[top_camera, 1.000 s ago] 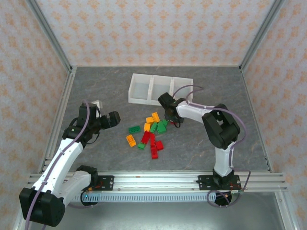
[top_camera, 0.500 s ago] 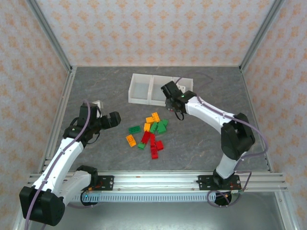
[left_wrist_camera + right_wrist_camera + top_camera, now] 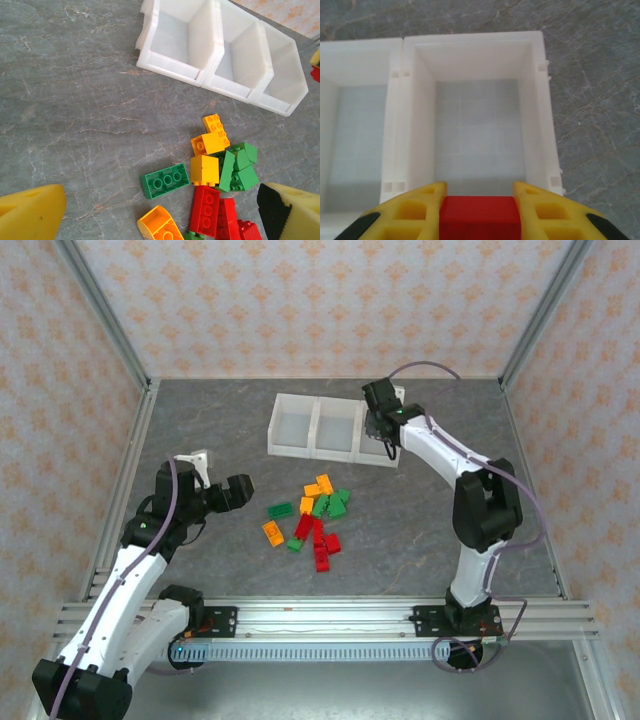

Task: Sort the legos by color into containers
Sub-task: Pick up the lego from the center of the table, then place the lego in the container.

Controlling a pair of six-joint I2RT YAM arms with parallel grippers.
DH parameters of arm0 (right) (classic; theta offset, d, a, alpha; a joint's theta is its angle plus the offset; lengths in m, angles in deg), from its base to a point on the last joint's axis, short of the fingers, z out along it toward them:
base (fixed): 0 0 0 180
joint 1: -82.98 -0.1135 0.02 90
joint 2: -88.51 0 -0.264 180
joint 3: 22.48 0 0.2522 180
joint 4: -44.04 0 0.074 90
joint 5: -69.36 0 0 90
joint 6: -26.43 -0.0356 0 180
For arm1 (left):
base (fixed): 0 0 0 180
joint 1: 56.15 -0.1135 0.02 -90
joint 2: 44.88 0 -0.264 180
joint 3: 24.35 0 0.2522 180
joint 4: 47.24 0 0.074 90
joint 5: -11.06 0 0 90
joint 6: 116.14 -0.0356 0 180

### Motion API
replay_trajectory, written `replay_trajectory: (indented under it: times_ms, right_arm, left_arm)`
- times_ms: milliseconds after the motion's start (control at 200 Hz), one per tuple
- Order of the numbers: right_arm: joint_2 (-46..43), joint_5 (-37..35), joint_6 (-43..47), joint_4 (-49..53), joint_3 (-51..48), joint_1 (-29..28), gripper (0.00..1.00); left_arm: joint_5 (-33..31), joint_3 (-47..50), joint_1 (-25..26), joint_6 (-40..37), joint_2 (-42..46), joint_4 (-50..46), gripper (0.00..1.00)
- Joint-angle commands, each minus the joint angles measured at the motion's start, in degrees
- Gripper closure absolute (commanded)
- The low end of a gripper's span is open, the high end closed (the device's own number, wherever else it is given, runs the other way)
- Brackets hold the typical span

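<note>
Hovering high over the table just left of the loose pile of legos (image 3: 315, 518), my left gripper (image 3: 235, 490) has its fingers spread wide apart. Farther out, my right gripper (image 3: 479, 197) is clamped on a red brick (image 3: 479, 216), poised directly above the right-end compartment (image 3: 475, 39) of the white tray (image 3: 290, 435).

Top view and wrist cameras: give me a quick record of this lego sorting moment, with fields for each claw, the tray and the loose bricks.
right claw: shut on a red brick, held above the right-end compartment
tray: three compartments in a row, empty as far as the views show
loose bricks: red, green and orange, clustered on the table on the near side of the tray
left claw: open, holding nothing, over the table left of the loose bricks
sorted so far: none
</note>
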Motion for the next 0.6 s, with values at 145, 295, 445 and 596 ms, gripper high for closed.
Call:
replay_trajectory:
  times_ms: [145, 295, 445, 596]
  right_arm:
    - [6.52, -0.28, 4.37, -2.84, 3.56, 1.72, 0.79]
    - [7.81, -0.75, 4.93, -3.45, 3.7, 2.07, 0.73]
    - [6.91, -2.14, 4.65, -3.12, 3.62, 2.1, 0.53]
    - [4.32, -1.34, 4.08, -3.1, 3.13, 2.08, 0.35]
  left_arm:
    - [-0.07, 1.04, 0.59, -0.71, 2.98, 2.38, 0.01]
    - [1.47, 1.12, 0.62, -0.67, 2.54, 2.96, 0.01]
    - [2.47, 1.54, 0.6, 0.36, 2.13, 5.69, 0.01]
    - [2.43, 2.58, 0.57, 1.29, 1.82, 7.75, 0.01]
